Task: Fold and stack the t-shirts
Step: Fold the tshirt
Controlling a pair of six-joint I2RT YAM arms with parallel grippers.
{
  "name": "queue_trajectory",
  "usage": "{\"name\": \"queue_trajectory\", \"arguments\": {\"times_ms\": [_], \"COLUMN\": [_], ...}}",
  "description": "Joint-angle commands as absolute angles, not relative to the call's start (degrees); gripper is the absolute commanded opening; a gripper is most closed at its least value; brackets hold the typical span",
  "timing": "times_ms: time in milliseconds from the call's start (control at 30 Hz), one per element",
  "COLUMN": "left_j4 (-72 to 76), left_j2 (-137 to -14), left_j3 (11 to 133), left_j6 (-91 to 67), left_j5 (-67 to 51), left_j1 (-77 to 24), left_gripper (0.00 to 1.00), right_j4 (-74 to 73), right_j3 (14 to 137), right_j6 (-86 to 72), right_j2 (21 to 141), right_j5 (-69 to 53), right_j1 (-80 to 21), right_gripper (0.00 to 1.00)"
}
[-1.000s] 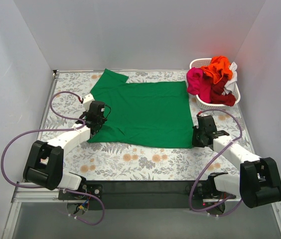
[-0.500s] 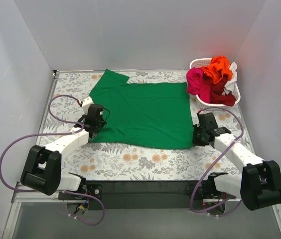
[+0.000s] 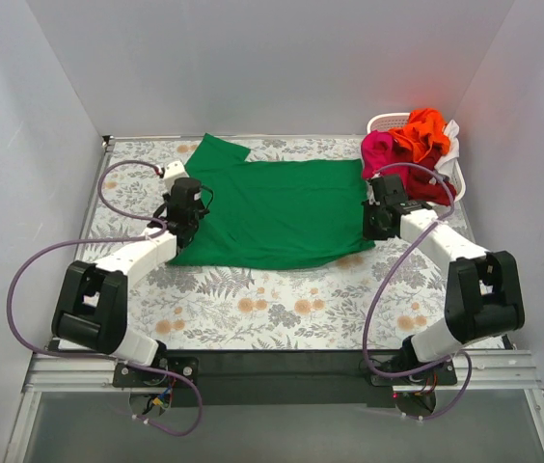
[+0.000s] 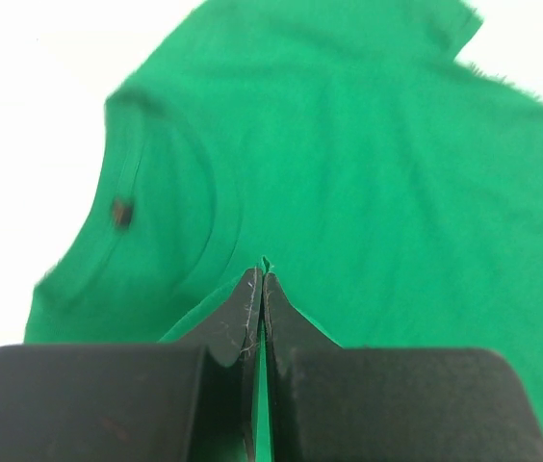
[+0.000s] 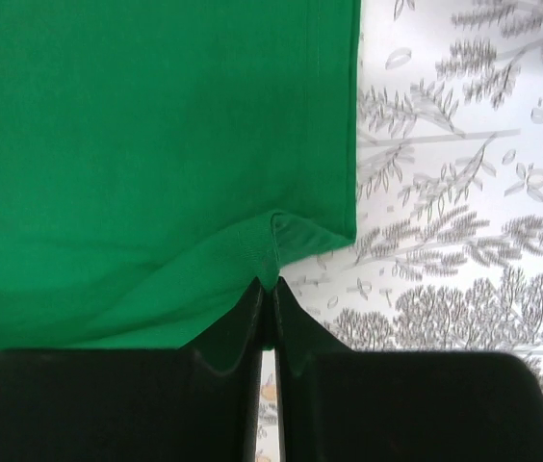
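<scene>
The green t-shirt [image 3: 277, 207] lies spread on the floral table, its near edge lifted and carried toward the back. My left gripper [image 3: 183, 217] is shut on the shirt's near left edge; in the left wrist view the gripper [image 4: 265, 279] pinches green cloth [image 4: 368, 173], with the collar to the left. My right gripper [image 3: 376, 220] is shut on the near right corner; in the right wrist view the gripper [image 5: 270, 287] grips the hem corner [image 5: 291, 236]. Orange [image 3: 421, 133], magenta pink [image 3: 383, 154], dark red [image 3: 428, 183] and white [image 3: 450, 145] t-shirts sit heaped in the basket.
The white plastic basket [image 3: 380, 122] stands at the back right corner, close behind my right gripper. White walls enclose the table on three sides. Purple cables loop beside both arms. Bare floral tabletop [image 3: 272, 299] lies between the shirt and the arm bases.
Both grippers have moved away from the near edge toward the back, pulling the shirt's near edge up and over. The visible green area has become shorter front to back.
</scene>
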State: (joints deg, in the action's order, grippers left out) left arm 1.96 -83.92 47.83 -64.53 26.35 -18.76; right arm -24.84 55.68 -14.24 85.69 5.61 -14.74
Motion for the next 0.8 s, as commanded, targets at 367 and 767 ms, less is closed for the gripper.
{"name": "queue_trajectory", "arguments": {"times_ms": [367, 767], "left_j4": [13.0, 15.3], "left_j2": [-97.9, -105.2], "left_j3": [61.7, 70.9], "left_j6": [-53.9, -50.3], "left_j5": [20.8, 16.0], "left_j1": [-15.9, -14.7], "left_gripper": [0.00, 0.00], "right_j4": [-24.9, -27.1], "right_j3": [70.4, 77.4], "right_j6": [-10.3, -9.0], "right_j2": [97.4, 101.8], "right_j5": [5.7, 6.2], "right_j1": [-12.9, -11.8], "right_gripper": [0.01, 0.01]}}
